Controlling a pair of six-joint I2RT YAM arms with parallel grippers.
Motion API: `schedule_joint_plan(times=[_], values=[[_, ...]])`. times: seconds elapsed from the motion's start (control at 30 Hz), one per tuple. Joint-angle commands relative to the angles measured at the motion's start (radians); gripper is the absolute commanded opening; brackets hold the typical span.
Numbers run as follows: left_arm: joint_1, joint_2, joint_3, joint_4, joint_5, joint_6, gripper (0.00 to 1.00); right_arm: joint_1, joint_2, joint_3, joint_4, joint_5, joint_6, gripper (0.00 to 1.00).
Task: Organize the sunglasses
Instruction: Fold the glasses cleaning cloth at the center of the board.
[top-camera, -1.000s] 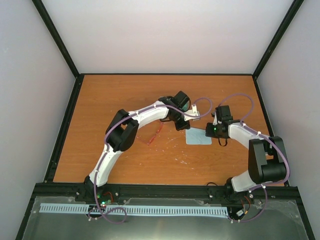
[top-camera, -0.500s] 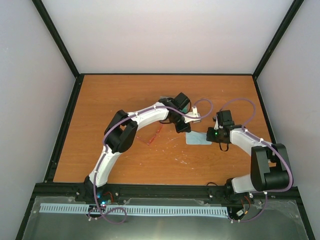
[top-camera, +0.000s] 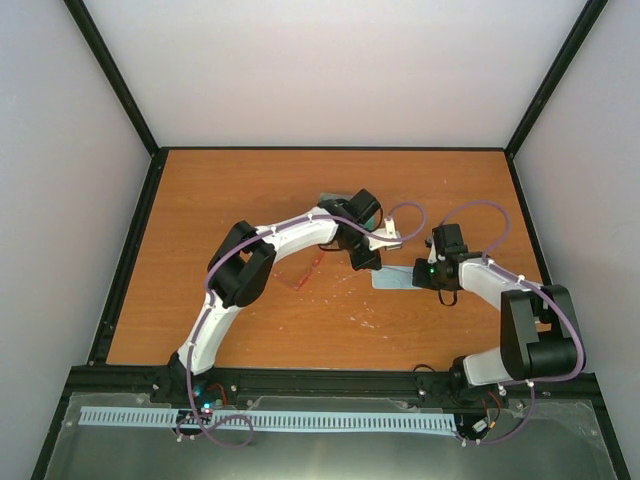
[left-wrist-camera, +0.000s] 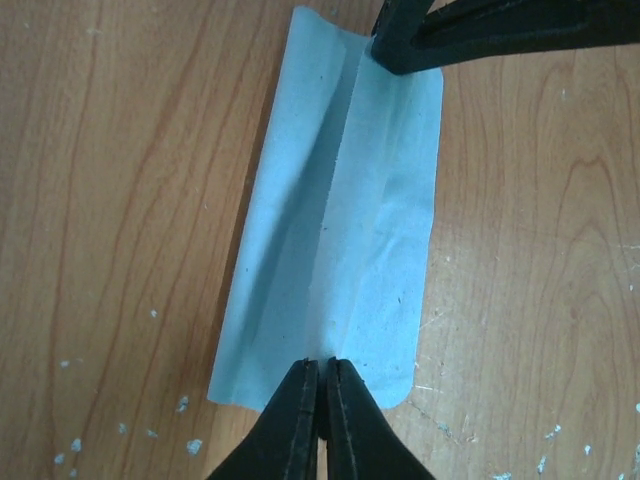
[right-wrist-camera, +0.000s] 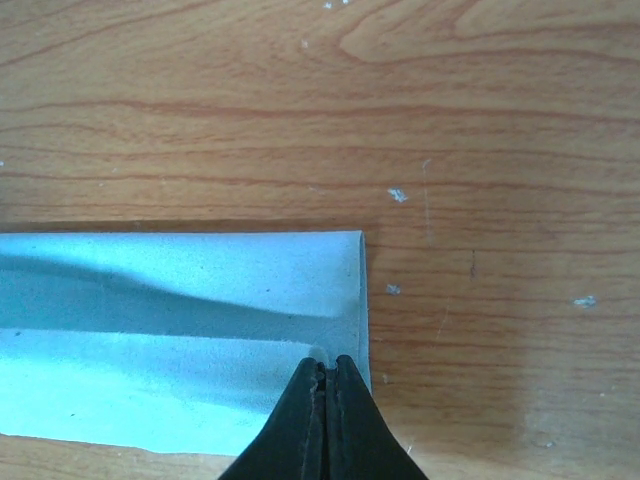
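The red sunglasses lie on the wooden table, partly under the left arm and just left of the blue cloth. The left gripper is starting to open at one end of the folded cloth. The right gripper is squeezed tight on the other end.

light blue cloth: folded lengthwise into a narrow strip, soft crease along it, partly raised off the wooden tabletop | white specks: scattered on tabletop around cloth | grey case: beyond cloth, mostly hidden
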Motion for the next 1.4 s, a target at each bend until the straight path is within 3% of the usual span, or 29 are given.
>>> schedule_joint_plan(times=[0.0,0.13,0.37,0.57,0.77,0.9,1.1,1.27,1.37], values=[[-0.009,-0.057,-0.017,-0.010,0.018,-0.013,0.06,-0.008,0.020,-0.001,-0.004,-0.001,0.008,0.03],[-0.009,-0.072,-0.042,-0.001,0.016,-0.014,0.11,-0.008,0.035,-0.004,-0.015,0.003,0.012,0.03],[-0.010,-0.113,-0.092,0.033,0.006,-0.020,0.31,-0.007,0.028,-0.007,-0.020,-0.006,0.021,0.12],[-0.009,-0.141,-0.125,0.067,-0.030,-0.027,0.30,-0.007,-0.001,0.001,-0.056,0.000,0.031,0.13],[0.049,-0.136,-0.108,0.108,-0.083,-0.061,0.22,-0.007,-0.157,0.050,-0.029,-0.008,0.058,0.17],[0.081,-0.083,-0.052,0.082,-0.098,-0.002,0.13,-0.004,-0.101,0.112,-0.019,-0.039,0.059,0.20],[0.092,-0.043,-0.039,0.114,-0.059,0.066,0.17,-0.003,0.021,0.159,-0.020,0.044,0.068,0.26],[0.098,-0.040,-0.054,0.121,-0.049,0.073,0.16,0.007,0.054,0.189,-0.002,-0.056,0.030,0.07],[0.098,-0.042,-0.066,0.115,-0.028,0.065,0.16,0.050,0.058,0.201,0.007,-0.122,0.006,0.03]])
